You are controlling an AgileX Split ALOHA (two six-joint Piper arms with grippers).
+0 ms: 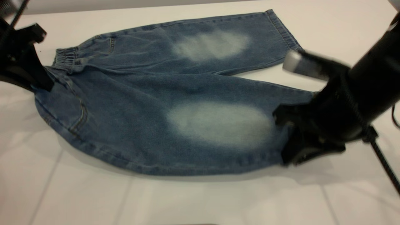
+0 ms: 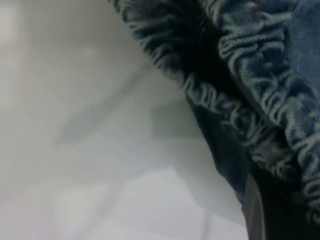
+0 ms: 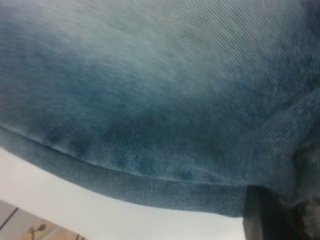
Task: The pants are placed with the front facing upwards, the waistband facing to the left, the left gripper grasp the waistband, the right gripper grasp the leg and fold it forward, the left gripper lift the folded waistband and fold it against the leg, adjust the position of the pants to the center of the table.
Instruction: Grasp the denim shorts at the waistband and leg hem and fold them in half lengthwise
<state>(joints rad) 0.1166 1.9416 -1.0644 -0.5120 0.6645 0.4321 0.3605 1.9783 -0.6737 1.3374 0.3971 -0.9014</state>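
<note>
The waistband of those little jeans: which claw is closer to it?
The left. The left gripper sits at the waistband, at the pants' left end. The right gripper is at the opposite end, at the near leg's hem.

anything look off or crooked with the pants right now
Nothing is damaged. The pants are not lying flat: the near leg bulges up off the table, raised at the waistband end by the left gripper and held at the hem by the right gripper. The far leg lies flat.
</note>
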